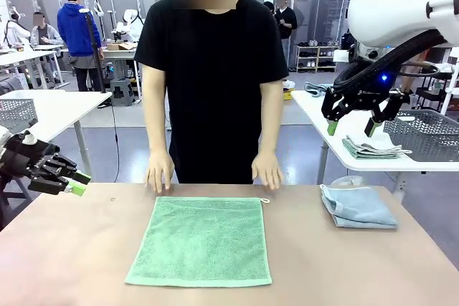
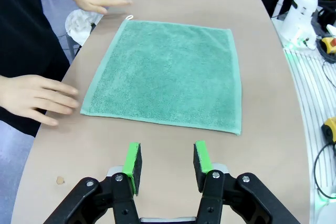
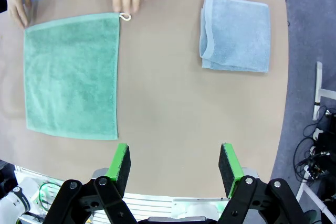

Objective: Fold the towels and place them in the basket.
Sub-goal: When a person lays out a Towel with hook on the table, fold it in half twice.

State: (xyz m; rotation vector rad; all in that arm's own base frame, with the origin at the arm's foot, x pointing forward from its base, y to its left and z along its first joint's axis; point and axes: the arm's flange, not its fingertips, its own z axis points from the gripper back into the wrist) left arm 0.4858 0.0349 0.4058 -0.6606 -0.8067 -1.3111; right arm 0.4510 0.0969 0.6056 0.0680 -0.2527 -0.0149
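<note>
A mint green towel (image 1: pixel 201 240) lies spread flat and square in the middle of the table (image 1: pixel 72 249), its small hanging loop at the far corner on the robot's right. A person stands at the far side with one hand (image 1: pixel 159 175) resting on the table by the towel's far left corner and the other hand (image 1: pixel 267 172) by the far right corner. A light blue towel (image 1: pixel 357 206) lies folded on the table well to the right of the green one. The left gripper (image 1: pixel 77 183) hovers low at the table's left edge, its jaws partly apart with nothing between them. The right gripper (image 1: pixel 351 128) hangs high above the right side, jaws spread wide and empty.
</note>
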